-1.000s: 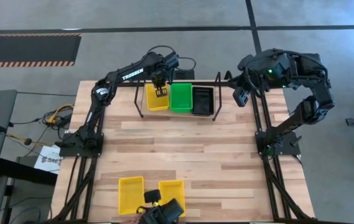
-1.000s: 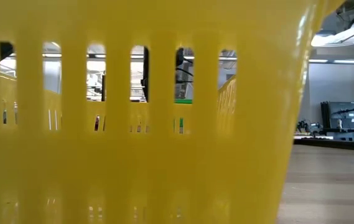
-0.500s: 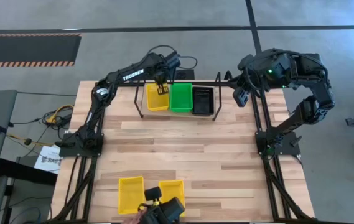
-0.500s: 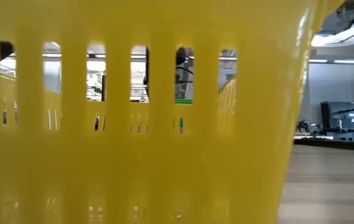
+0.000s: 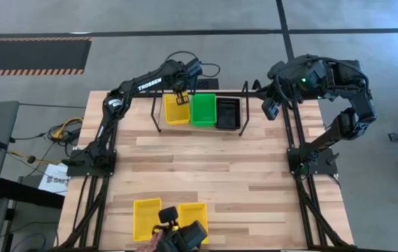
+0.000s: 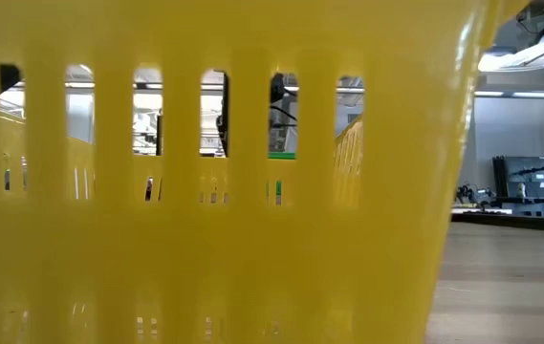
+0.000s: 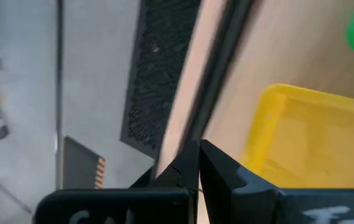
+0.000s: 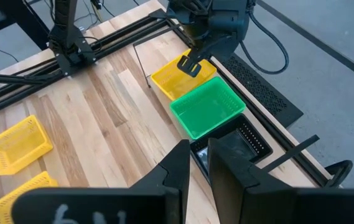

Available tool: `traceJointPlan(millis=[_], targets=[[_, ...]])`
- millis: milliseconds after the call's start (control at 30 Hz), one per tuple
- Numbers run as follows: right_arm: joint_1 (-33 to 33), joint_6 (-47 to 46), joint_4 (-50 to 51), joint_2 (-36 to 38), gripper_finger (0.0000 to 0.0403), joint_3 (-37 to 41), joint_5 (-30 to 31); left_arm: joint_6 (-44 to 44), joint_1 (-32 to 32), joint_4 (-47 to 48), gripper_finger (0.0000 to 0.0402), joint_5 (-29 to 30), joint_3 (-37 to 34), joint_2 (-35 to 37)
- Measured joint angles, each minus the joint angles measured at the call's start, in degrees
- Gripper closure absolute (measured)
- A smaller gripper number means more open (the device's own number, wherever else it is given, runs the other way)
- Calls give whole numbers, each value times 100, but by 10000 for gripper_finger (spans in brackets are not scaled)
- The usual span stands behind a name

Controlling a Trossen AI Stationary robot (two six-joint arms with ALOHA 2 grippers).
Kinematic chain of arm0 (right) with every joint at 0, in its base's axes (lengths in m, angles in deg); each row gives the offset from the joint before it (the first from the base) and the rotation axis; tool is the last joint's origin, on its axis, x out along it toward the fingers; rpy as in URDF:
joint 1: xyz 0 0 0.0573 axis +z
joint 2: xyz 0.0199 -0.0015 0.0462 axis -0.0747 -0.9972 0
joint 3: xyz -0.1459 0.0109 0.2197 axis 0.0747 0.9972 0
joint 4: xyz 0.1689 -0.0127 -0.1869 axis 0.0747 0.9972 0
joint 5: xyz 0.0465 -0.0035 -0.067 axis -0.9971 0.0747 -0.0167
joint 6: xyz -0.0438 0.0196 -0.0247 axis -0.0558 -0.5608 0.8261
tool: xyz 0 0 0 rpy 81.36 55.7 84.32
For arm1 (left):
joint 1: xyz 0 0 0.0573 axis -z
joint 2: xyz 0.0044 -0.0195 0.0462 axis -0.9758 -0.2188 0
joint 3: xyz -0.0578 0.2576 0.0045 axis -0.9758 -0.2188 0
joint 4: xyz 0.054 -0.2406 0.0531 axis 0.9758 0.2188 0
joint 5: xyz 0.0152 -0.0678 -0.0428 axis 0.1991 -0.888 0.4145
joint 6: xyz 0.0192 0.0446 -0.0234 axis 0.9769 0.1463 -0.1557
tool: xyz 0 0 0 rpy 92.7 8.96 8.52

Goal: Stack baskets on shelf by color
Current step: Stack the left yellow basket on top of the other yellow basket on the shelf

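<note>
- The high view looks straight down on the whole wooden table [image 5: 205, 168], taking in both arms and the shelf [image 5: 199, 94] at the far edge.
- The low view sits at table-top height, pressed close against a yellow basket [image 6: 205, 239] whose slotted wall fills nearly the whole frame (room visible only through slots and at the right).
- The left wrist view looks closely onto the yellow basket on the shelf [image 7: 313, 137] and the table edge.
- The right wrist view faces across the table from farther off, sharing the shelf baskets with the high view.
</note>
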Motion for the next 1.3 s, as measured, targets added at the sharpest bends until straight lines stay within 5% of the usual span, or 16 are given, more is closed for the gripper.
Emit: traceJointPlan(millis=[267, 1300], targets=[[0, -88, 0, 0, 326, -1, 0, -266, -128, 34, 401, -543, 0, 0], [0, -92, -4, 0, 326, -1, 0, -221, -304, 80, 401, -953, 0, 4]])
